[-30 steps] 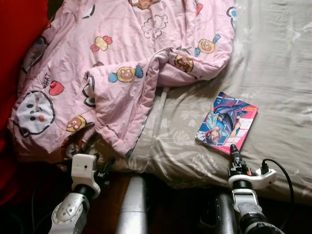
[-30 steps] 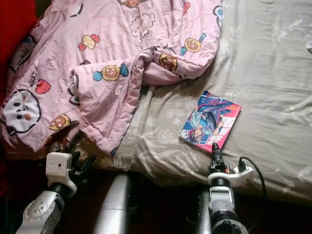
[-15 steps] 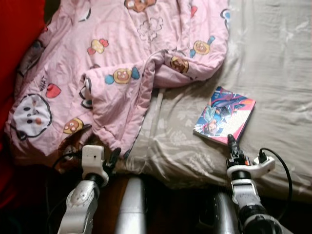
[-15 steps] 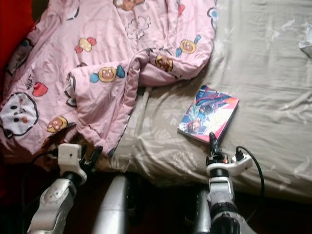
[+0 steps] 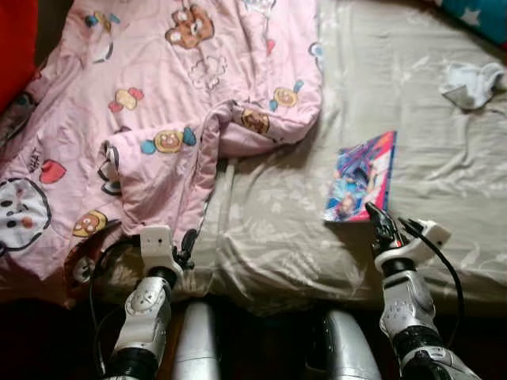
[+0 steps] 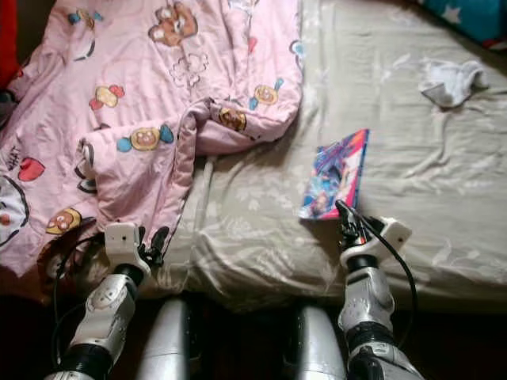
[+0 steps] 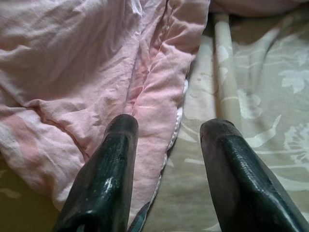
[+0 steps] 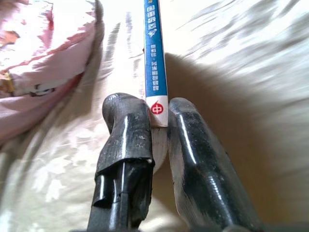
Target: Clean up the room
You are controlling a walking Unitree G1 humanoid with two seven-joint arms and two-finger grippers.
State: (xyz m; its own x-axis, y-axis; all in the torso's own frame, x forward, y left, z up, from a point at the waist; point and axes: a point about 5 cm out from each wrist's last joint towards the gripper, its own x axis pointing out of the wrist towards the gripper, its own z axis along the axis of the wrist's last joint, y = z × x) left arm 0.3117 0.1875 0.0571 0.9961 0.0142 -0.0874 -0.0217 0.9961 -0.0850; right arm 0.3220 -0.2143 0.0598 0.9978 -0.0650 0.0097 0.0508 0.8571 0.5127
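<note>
A colourful comic book point(image 5: 360, 176) stands tilted on its edge on the grey-beige bed sheet point(image 5: 412, 111). My right gripper point(image 5: 372, 214) is shut on its near lower corner; the right wrist view has the blue spine point(image 8: 154, 53) pinched between both fingers point(image 8: 128, 130). A crumpled pink cartoon-print blanket point(image 5: 158, 95) covers the left half of the bed. My left gripper point(image 5: 188, 241) is open at the bed's front edge, its fingers point(image 7: 118, 145) just above the blanket's hem point(image 7: 159, 87) with nothing between them.
A small white cloth point(image 5: 471, 83) lies on the sheet at the far right. A teal pillow point(image 5: 483, 16) shows at the top right corner and something red point(image 5: 16, 39) at the top left. The mattress front edge point(image 5: 277, 281) runs just before my arms.
The camera has shifted, bringing more of the bed's right side into view. The book, flat before, is now raised onto its edge in my right gripper. My left gripper has come closer to the blanket's hem.
</note>
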